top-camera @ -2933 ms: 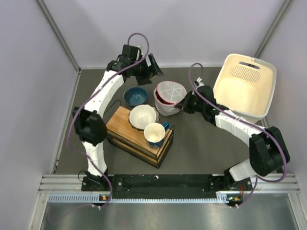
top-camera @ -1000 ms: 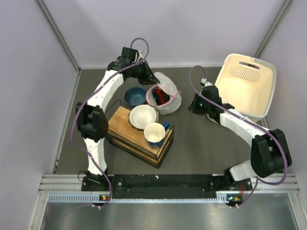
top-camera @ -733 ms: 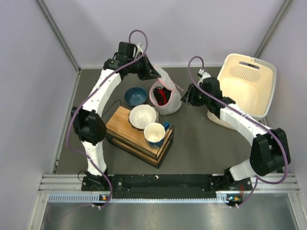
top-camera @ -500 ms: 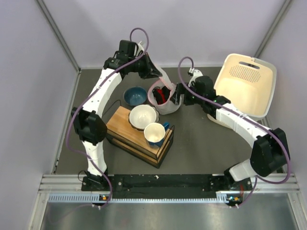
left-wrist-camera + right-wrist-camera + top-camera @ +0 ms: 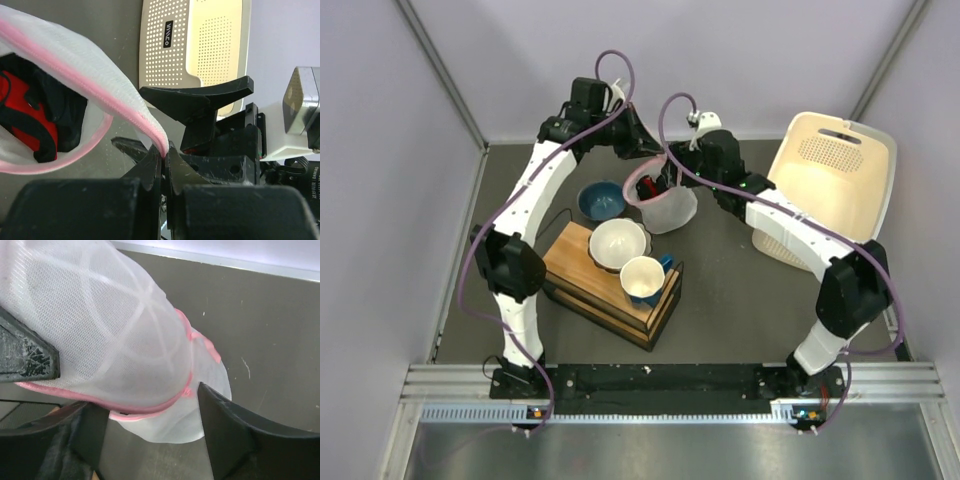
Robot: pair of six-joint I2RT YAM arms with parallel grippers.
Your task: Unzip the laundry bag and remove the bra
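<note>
The laundry bag (image 5: 669, 208), white mesh with pink zipper trim, stands unzipped behind the bowls. My left gripper (image 5: 642, 148) is shut on its pink rim (image 5: 159, 140) and holds the flap up. The bra (image 5: 27, 117), red and black, lies inside the open mouth and shows as a red patch (image 5: 646, 190) from above. My right gripper (image 5: 666, 178) is open at the bag's right side. In the right wrist view its fingers (image 5: 225, 430) stand on either side of the bag's lower mesh (image 5: 125, 340), midpoint (image 5: 152, 425).
A cream perforated basket (image 5: 830, 180) leans at the back right. A blue bowl (image 5: 602, 200) sits left of the bag. A white bowl (image 5: 618, 243) and a blue-handled cup (image 5: 642, 278) rest on a wooden box (image 5: 575, 270).
My right gripper has moved up and toward the back at the bag and opened. My left gripper has pulled the bag's rim higher, opening the mouth wider.
</note>
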